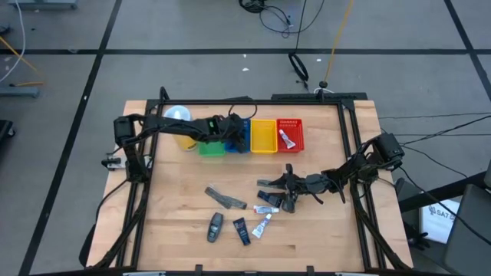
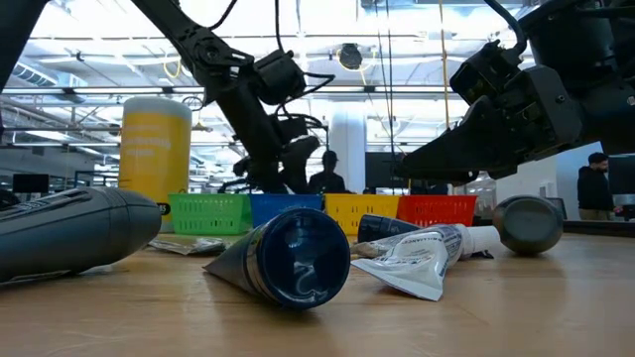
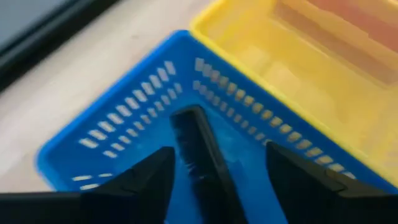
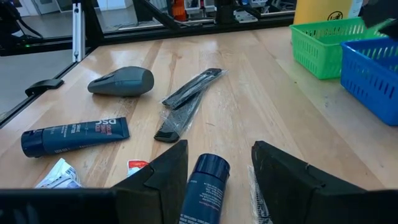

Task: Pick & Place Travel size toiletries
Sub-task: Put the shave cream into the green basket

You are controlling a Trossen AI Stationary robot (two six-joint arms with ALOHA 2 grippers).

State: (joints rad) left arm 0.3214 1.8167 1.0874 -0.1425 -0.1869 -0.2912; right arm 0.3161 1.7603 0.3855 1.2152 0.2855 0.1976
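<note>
Here, surface: pale wooden desk [image 1: 322, 238], dark-framed.
Room: grey floor with black lines [image 1: 77, 46]; a person [image 2: 595, 183] stands behind.
Left gripper [image 3: 214, 177]: fingers spread over blue slotted plastic basket [image 3: 118, 134], a black comb [image 3: 199, 158] between them.
Right gripper [image 4: 217, 165]: fingers spread around dark blue tube [image 4: 205, 190] lying on the desk.

Wooden table [image 1: 322, 238]: four baskets [image 1: 263, 136], yellow canister [image 1: 178, 123], scattered toiletries [image 1: 239, 215].

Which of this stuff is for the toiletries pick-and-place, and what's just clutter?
Job:
- grey stick
- blue tube
- second blue tube
- sachets
- white tube
- small tube in the red basket
- other baskets, likely drop spots

Lying about:
- yellow canister
- floor cables
</note>
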